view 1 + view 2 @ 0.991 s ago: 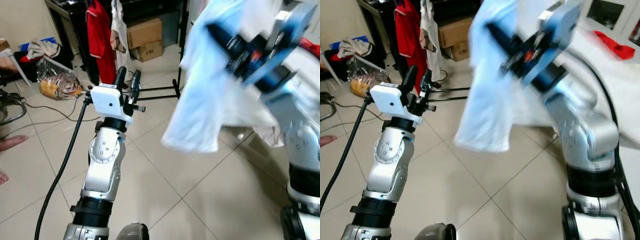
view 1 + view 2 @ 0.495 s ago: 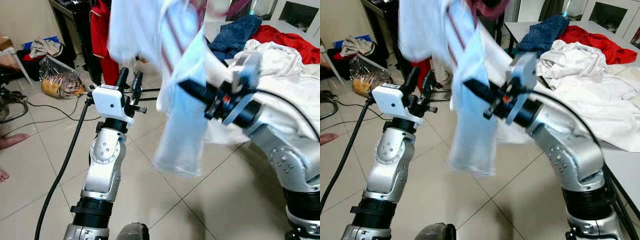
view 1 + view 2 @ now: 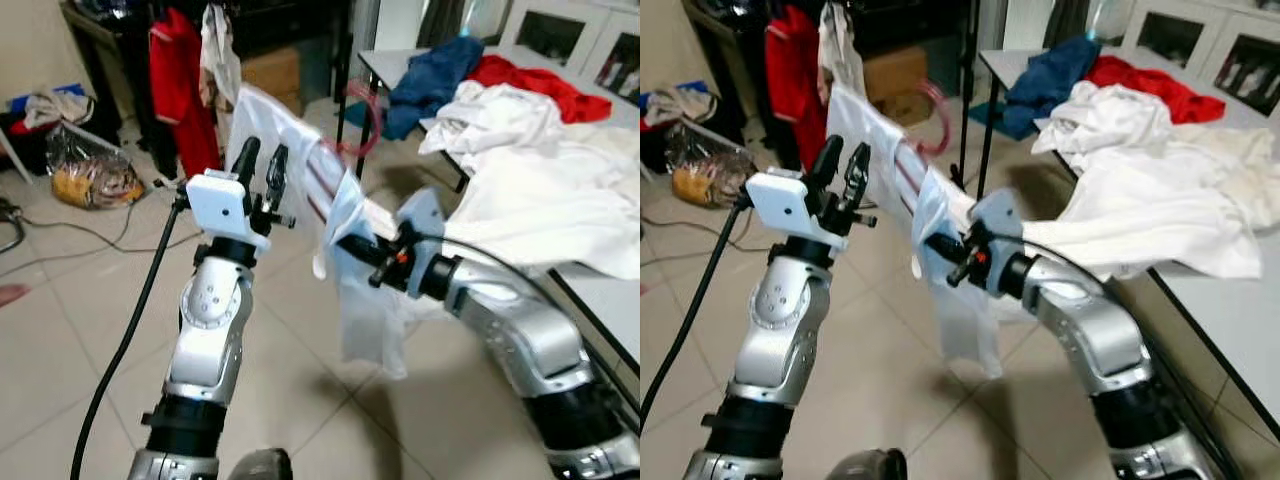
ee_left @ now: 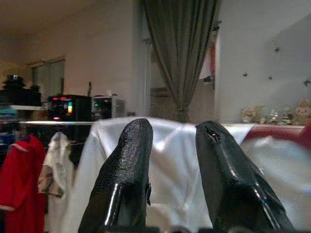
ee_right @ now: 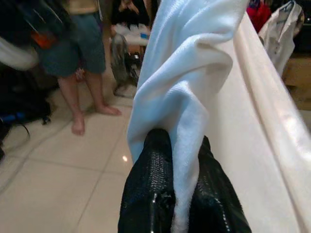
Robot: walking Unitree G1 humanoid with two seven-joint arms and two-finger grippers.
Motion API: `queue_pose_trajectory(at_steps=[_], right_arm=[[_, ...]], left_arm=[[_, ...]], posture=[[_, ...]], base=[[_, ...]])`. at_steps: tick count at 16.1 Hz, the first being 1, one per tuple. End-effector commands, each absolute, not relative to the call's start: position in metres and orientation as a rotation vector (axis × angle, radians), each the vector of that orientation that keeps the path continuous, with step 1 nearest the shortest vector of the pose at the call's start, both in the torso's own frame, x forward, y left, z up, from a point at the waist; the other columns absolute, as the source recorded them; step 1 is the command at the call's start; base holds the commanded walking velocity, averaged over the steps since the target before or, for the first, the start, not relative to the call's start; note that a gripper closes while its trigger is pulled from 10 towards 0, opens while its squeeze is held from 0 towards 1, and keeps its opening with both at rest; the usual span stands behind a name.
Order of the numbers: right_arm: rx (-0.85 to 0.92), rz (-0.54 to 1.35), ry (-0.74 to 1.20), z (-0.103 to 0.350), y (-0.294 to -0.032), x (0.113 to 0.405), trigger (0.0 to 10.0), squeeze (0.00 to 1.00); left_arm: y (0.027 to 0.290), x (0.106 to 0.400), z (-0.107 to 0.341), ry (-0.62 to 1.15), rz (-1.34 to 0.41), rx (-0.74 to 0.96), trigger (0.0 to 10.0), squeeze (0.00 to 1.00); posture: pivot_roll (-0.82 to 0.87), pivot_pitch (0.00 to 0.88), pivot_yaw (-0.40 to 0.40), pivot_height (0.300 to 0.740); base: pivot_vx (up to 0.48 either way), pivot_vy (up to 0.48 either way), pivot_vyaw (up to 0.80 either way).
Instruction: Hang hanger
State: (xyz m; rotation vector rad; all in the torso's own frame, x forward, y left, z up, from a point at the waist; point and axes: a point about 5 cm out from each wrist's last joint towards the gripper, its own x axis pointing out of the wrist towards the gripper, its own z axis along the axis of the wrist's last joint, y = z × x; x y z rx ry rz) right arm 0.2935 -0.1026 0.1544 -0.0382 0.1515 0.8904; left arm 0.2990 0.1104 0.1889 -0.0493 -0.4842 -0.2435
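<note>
Pink hanger point(image 3: 362, 118) under white shirt point(image 3: 365, 300), hook up, shirt pinched in right gripper point(image 3: 940, 247); left gripper point(image 3: 262, 165) parted, empty.

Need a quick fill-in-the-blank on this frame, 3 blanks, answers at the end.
1. The right gripper has its jaws shut on a fold of the ____ garment.
2. The left gripper is raised with its jaws ____, holding nothing.
3. The pile of clothes on the table includes a dark blue piece and a ____ one at the far end.

Missing words: white; open; red
</note>
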Motion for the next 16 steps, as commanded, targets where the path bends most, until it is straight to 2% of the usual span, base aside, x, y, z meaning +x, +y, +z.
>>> queue_pose_trajectory(at_steps=[1, 5, 6, 7, 8, 12, 16], right_arm=[[-0.087, 0.871, 0.126, 0.155, -0.097, 0.3, 10.0, 0.0], [-0.171, 0.874, 0.155, 0.125, -0.07, 0.304, 10.0, 0.0], [-0.182, 0.875, 0.186, 0.104, -0.058, 0.301, 10.0, 0.0], [-0.193, 0.863, 0.194, 0.098, -0.058, 0.3, 10.0, 0.0], [-0.227, 0.795, 0.262, 0.064, -0.065, 0.294, 10.0, 0.0], [-0.233, 0.698, 0.277, 0.036, -0.078, 0.286, 10.0, 0.0], [-0.279, 0.771, 0.428, 0.002, -0.079, 0.27, 10.0, 0.0]], left_arm=[[0.111, 0.298, 0.184, -0.46, -0.245, -0.052, 10.0, 0.0], [0.109, 0.298, 0.181, -0.451, -0.251, -0.056, 10.0, 0.0], [0.107, 0.297, 0.18, -0.444, -0.254, -0.065, 10.0, 0.0], [0.106, 0.297, 0.179, -0.441, -0.255, -0.068, 10.0, 0.0], [0.107, 0.295, 0.173, -0.425, -0.252, -0.072, 10.0, 0.0], [0.112, 0.291, 0.156, -0.373, -0.244, -0.054, 10.0, 0.0], [0.106, 0.294, 0.149, -0.344, -0.273, -0.055, 10.0, 0.0]], posture=[[0.12, 0.0, 0.026, 0.74], [0.12, 0.001, 0.026, 0.74], [0.12, 0.003, 0.021, 0.74], [0.12, 0.003, 0.019, 0.74], [0.13, 0.004, 0.015, 0.74], [0.13, 0.009, 0.018, 0.74], [0.12, 0.009, 0.022, 0.74]], base=[[0.0, 0.0, 0.0], [0.0, 0.0, 0.0], [0.0, 0.0, 0.0], [0.0, 0.0, 0.0], [0.0, 0.0, 0.0], [0.0, 0.0, 0.0], [0.0, 0.0, 0.0]])
